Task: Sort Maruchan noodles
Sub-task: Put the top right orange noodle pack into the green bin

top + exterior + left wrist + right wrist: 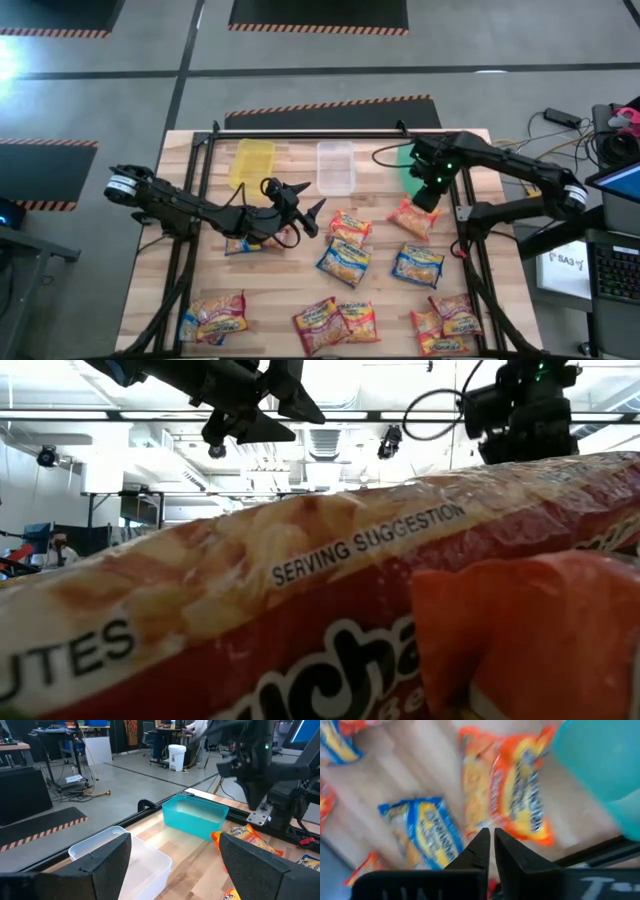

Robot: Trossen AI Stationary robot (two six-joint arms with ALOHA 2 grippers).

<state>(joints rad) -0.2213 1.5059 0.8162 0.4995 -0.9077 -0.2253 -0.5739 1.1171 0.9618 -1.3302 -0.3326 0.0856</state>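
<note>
Several Maruchan packets lie flat on the wooden table: an orange one (413, 219), blue-and-yellow ones (343, 263) (417, 265) and red ones (335, 322) (214, 316) near the front edge. My right gripper (428, 198) hovers over the orange packet (507, 785), fingers shut (491, 832) with nothing between them. My left gripper (308, 205) is open above the table's middle and holds nothing. Its fingers stand wide apart (175, 870), pointing toward the clear bin (127, 857) and the green bin (195, 815). A blue-and-yellow packet (243, 245) lies partly under the left arm.
The yellow bin (251, 160), clear bin (336, 165) and green bin (402, 172) stand in a row along the far edge, the green one partly hidden by my right arm. A red packet (300, 630) fills the low view's foreground. Black frame rails (200, 175) run along both table sides.
</note>
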